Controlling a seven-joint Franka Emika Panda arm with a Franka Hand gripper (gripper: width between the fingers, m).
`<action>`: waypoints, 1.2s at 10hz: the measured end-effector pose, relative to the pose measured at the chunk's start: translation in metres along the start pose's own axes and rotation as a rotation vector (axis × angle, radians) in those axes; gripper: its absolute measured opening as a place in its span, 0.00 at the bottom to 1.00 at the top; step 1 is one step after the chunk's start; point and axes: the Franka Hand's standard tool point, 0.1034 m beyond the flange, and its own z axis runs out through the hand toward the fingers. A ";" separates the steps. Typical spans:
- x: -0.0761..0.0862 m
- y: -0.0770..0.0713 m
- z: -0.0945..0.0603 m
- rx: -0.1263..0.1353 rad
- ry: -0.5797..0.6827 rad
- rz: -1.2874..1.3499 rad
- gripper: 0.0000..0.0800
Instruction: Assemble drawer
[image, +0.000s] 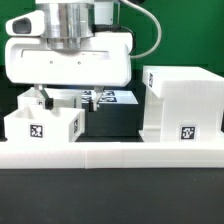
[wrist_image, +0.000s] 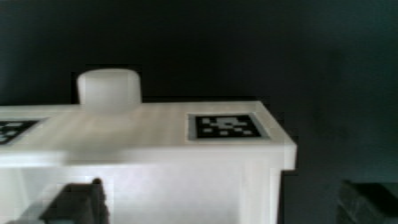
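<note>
The end effector (image: 68, 97) hangs open just above a small tray (image: 45, 122), its fingers (wrist_image: 75, 200) spread wide and holding nothing. In the wrist view one finger sits over the tray's open inside, below the knob (wrist_image: 107, 86). The other stands clear beyond the tray's far edge, so the tray looks off-centre between them. Lowering like this could land a finger on the rim and tip or shove the tray, and closing could twist it. The casing (image: 180, 100) stands apart toward the exterior view's right. The long rail (image: 110, 155) lies just in front, where a pushed tray could jam.
</note>
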 end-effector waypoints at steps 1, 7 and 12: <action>-0.001 -0.002 0.005 -0.003 -0.005 -0.004 0.81; -0.008 0.006 0.030 -0.025 -0.004 -0.015 0.81; -0.008 0.005 0.030 -0.026 -0.004 -0.021 0.69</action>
